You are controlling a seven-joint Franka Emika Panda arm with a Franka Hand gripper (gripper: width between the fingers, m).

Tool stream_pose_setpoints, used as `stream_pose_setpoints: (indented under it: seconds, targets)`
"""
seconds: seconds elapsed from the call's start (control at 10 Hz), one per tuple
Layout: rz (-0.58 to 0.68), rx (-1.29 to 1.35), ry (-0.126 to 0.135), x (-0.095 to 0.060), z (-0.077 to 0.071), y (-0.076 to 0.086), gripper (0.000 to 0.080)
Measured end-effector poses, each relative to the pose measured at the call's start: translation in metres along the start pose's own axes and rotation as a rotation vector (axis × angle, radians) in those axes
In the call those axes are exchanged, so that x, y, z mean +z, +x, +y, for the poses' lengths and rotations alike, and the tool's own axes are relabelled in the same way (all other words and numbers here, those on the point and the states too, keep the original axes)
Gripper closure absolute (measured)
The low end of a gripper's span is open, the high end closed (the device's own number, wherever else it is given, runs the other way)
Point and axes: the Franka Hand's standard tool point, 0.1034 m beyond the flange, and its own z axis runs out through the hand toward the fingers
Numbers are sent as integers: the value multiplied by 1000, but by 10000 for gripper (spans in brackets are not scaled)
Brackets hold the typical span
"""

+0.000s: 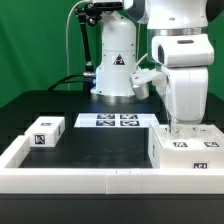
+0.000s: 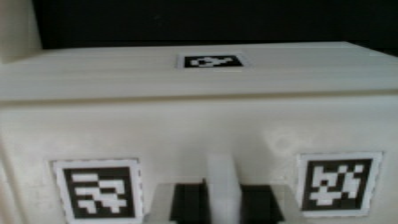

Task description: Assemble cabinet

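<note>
The cabinet point(image 1: 186, 148), a large white boxy body with square tags, stands at the exterior view's right, against the front rail. My gripper point(image 1: 183, 128) comes straight down onto its top. In the wrist view the cabinet point(image 2: 196, 100) fills the frame, with two tags on its top face and one farther off. My gripper point(image 2: 231, 205) has its dark fingers point(image 2: 196, 205) close together with a thin white strip of the cabinet pinched between them. A small white tagged block point(image 1: 47, 133) lies apart at the exterior view's left.
The marker board point(image 1: 115, 121) lies flat at the middle back, in front of the robot's base point(image 1: 115, 70). A long low white border rail point(image 1: 80, 180) runs along the front and up the left side. The table is black.
</note>
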Motion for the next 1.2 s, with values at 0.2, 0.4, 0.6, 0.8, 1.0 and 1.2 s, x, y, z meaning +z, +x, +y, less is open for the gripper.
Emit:
stream_pose_setpoints:
  seconds: [0.2, 0.4, 0.6, 0.8, 1.0, 1.2]
  targets:
    - [0, 0, 0, 0, 0, 0, 417]
    - [0, 1, 0, 0, 0, -1, 234]
    - [-1, 1, 0, 0, 0, -1, 19]
    - [-1, 1, 0, 0, 0, -1, 5]
    - [-1, 2, 0, 0, 0, -1, 2]
    - [-1, 2, 0, 0, 0, -1, 2]
